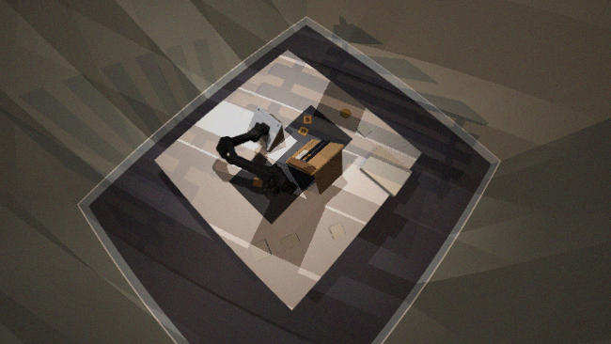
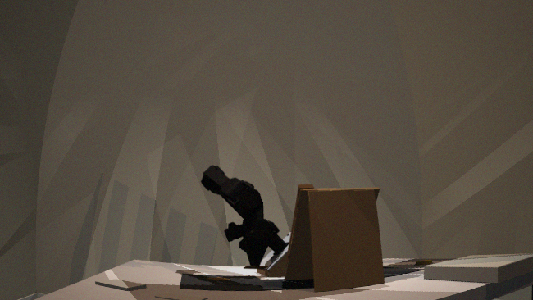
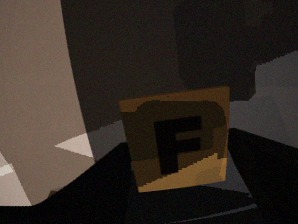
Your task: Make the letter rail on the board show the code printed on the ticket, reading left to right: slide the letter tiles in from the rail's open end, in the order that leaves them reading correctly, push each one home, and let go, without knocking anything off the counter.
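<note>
My gripper (image 1: 288, 187) (image 2: 255, 263) (image 3: 178, 143) is shut on the F tile (image 3: 215, 172), an orange square whose black letter faces the wrist camera upright. It holds the tile a little above the dark mat (image 1: 271, 207) (image 2: 230, 283), in front of the wooden stand's left side. The wooden stand (image 1: 330, 154) (image 2: 346, 242) has a sloped top with dark rail strips and a pale patch; no code is legible there. Two orange letter tiles, one (image 1: 307, 119) behind the other (image 1: 303, 131), lie on the mat beyond the stand. Another orange piece (image 1: 258, 181) lies left of the gripper.
A tilted pale plate (image 1: 264, 123) stands by the arm's base. A yellow disc (image 1: 345, 113) (image 2: 423, 262) lies at the back. A pale slab (image 1: 386, 173) (image 2: 459, 268) is right of the stand. Thin flat squares, one pale (image 1: 336, 230), lie toward the front. The counter's edges surround all this.
</note>
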`<state>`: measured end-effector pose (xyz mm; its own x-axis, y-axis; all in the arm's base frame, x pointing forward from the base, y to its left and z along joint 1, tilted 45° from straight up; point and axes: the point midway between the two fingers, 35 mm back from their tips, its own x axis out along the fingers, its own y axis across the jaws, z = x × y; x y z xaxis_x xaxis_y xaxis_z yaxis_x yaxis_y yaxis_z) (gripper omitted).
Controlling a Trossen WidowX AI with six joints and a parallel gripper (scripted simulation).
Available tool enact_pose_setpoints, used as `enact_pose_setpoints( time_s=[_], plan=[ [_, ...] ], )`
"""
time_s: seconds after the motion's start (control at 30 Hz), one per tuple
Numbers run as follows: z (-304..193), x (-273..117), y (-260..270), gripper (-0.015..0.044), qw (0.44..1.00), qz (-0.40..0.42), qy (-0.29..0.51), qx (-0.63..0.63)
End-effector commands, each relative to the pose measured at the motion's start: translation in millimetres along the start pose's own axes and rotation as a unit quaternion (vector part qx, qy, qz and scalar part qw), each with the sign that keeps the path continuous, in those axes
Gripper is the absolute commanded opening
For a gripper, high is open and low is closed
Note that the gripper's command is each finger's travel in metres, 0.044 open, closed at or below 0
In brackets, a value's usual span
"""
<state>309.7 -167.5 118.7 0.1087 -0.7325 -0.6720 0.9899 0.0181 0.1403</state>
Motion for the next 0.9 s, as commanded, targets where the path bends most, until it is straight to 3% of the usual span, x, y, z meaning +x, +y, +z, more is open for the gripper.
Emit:
enact_pose_setpoints(
  time_s=[0.0, 0.4, 0.87],
  plan=[
    [-1, -14, 24, 0.0000, 0.999, 0.041, -0.005, 0.003],
    [-17, -77, 99, 0.0000, 0.983, 0.183, -0.013, 0.013],
    [-42, -180, 164, 0.0000, 0.938, 0.346, -0.004, 0.034]
  ],
)
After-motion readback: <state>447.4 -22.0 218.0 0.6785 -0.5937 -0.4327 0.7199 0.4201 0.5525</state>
